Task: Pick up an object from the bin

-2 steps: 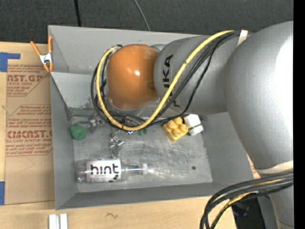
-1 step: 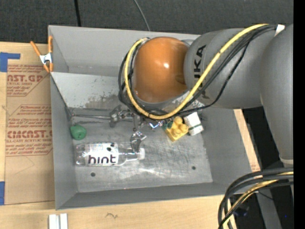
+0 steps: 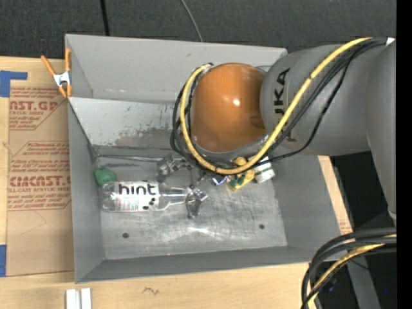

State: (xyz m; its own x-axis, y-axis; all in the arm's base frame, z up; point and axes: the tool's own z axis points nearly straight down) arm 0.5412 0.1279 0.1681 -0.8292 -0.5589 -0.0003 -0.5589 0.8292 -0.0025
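On the floor of the bin (image 3: 257, 227), left of centre, a clear plastic bottle (image 3: 135, 197) lies on its side, base toward the left wall. The gripper (image 3: 183, 183) sits low at the bottle's cap end. Its fingers are spread wide, one on either side of that end; contact cannot be told.

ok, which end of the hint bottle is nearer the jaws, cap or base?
The cap end of the bottle; its base lies leftward, far from the jaws.
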